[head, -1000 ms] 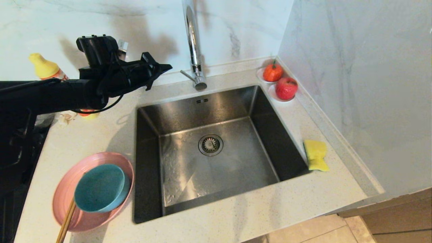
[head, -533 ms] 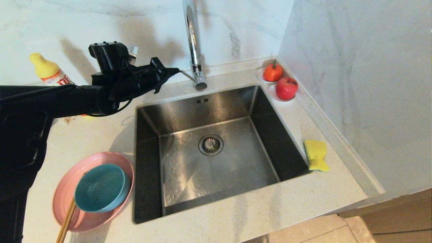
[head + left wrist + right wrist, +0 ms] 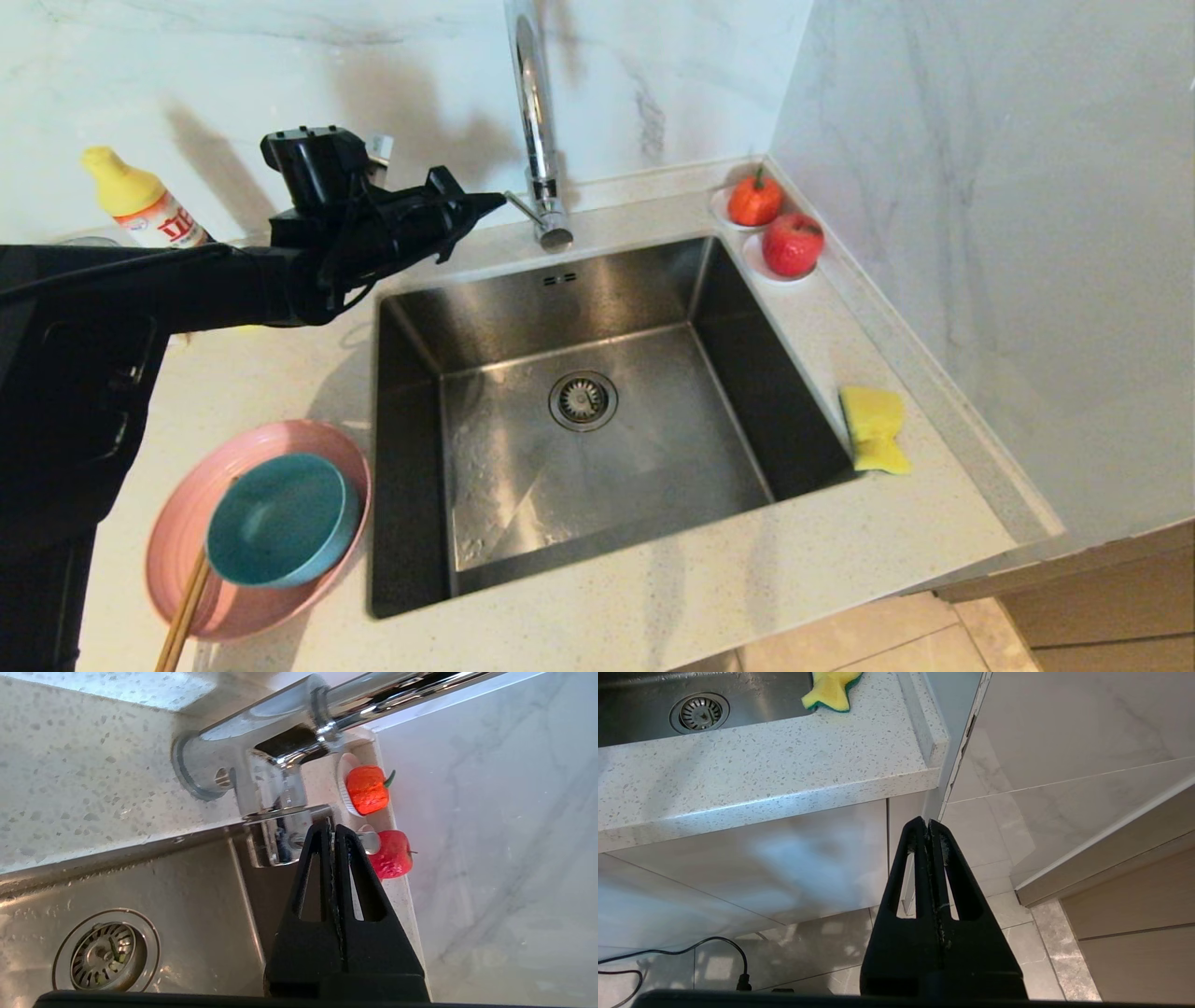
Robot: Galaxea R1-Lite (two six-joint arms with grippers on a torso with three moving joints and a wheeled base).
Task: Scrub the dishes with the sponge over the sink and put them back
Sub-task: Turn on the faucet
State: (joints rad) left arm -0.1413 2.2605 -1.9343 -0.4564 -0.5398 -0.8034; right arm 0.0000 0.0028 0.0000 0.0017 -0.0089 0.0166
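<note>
now the left gripper (image 3: 495, 199), fingers together and empty, points at the tap lever (image 3: 519, 204); next, nudge it to start water.

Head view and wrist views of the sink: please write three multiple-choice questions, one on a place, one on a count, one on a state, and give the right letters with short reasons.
1. Where does the yellow fish-shaped sponge lie?
A. in the steel basin
B. on the speckled counter, at the basin's right rim
C. on the pink plate

2. How many red-orange fruits stand in the back right corner?
A. one
B. two
C. four

3. How is the left pincer?
A. shut and empty, tip by the chrome tap lever
B. open over the drain
C. shut on the teal bowl

Key: 1 B, the sponge rests on the counter beside the square steel sink. 2 B, an orange fruit and a red fruit show. 3 A, its fingers meet with nothing between.
</note>
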